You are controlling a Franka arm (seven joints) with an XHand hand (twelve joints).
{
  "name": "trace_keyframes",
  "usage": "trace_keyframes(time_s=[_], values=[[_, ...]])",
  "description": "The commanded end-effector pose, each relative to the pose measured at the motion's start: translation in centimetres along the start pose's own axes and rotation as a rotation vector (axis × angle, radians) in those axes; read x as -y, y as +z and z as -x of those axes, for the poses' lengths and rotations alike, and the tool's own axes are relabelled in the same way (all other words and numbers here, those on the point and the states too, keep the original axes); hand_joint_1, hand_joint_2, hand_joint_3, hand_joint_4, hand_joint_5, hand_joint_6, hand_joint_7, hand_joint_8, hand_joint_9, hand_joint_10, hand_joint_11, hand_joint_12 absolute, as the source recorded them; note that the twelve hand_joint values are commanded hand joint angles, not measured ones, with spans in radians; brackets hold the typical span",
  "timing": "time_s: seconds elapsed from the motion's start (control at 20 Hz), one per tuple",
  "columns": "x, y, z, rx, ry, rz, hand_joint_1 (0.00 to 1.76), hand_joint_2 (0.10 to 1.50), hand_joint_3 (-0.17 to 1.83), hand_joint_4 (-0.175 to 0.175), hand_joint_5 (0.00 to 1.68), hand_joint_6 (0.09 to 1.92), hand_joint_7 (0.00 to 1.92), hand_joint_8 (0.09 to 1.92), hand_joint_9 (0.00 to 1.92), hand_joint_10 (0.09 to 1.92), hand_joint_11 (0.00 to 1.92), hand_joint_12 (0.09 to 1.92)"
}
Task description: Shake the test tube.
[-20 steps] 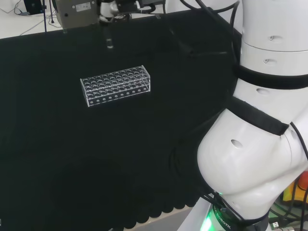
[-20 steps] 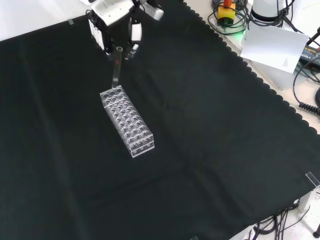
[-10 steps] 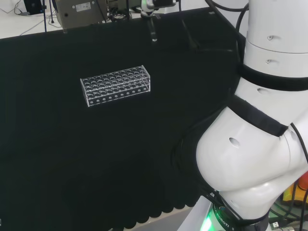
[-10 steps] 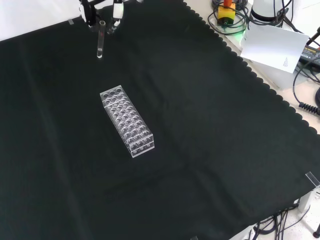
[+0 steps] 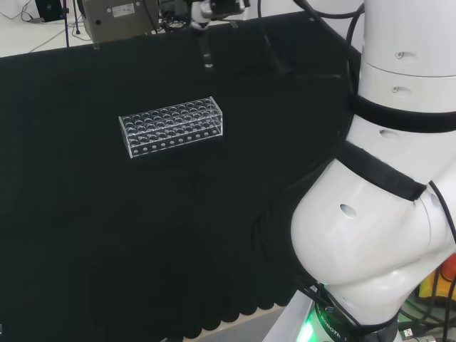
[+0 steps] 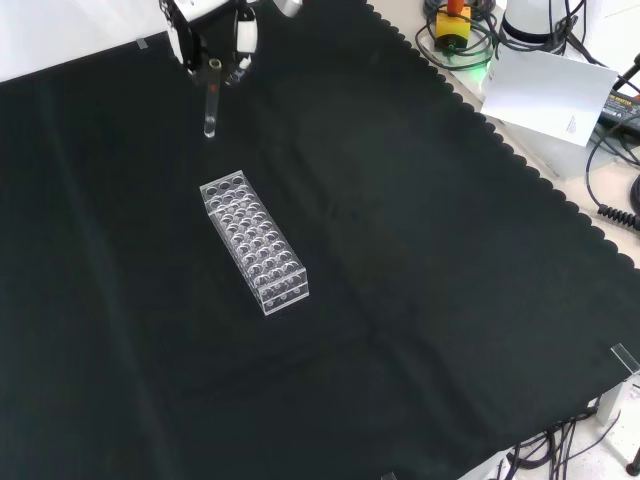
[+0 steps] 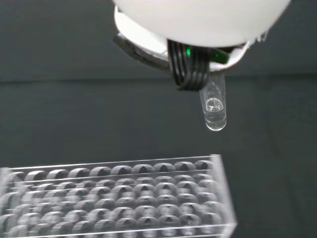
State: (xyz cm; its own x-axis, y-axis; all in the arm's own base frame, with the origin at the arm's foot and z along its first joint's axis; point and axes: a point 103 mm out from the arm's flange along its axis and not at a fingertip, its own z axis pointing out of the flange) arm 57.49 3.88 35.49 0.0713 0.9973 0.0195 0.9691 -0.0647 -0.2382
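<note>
A clear test tube (image 6: 211,108) hangs upright in the air, pinched at its top by the hand (image 6: 212,32) at the front view's upper left. In the head view the tube (image 5: 206,53) hangs under the hand (image 5: 216,8) at the top edge, above and to the right of the rack. The wrist view brings the tube's rounded bottom (image 7: 215,109) close, sticking out below the blurred white hand (image 7: 198,20). A clear plastic tube rack (image 6: 254,241) with several empty holes stands on the black cloth, below the tube in the front view.
White arm links (image 5: 399,164) fill the head view's right side. Beyond the cloth's scalloped edge lie a white sheet (image 6: 545,90), cables and a yellow and red button (image 6: 452,20). A grey box (image 5: 117,18) stands behind the bench.
Over the last second the hand swung the tube away from the rack's end, then partway back toward it; the tube stays held. The rack has not moved.
</note>
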Motion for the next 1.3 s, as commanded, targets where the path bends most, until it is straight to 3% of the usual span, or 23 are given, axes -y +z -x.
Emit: trace_keyframes(time_s=[0.05,0.3,0.55,0.8,1.3], values=[[-0.1,0.0,-8.2,-0.076,-0.142,-0.005,1.44,0.59,0.68,-0.175,1.28,0.47,1.45,0.66,1.57,0.09,1.24,0.87],[0.4,-0.6,-13.2,-0.111,-0.242,0.006,1.44,0.59,0.68,-0.175,1.28,0.47,1.45,0.66,1.57,0.09,1.23,0.87],[0.5,-0.8,-14.2,-0.103,-0.258,0.008,1.44,0.59,0.68,-0.175,1.28,0.47,1.45,0.66,1.57,0.09,1.23,0.88],[-0.1,-0.2,-11.0,-0.070,-0.191,-0.014,1.44,0.59,0.68,-0.175,1.28,0.47,1.45,0.66,1.57,0.09,1.23,0.88],[-1.1,0.2,0.8,0.007,0.048,-0.023,1.44,0.59,0.68,-0.175,1.28,0.47,1.45,0.66,1.57,0.09,1.23,0.88]])
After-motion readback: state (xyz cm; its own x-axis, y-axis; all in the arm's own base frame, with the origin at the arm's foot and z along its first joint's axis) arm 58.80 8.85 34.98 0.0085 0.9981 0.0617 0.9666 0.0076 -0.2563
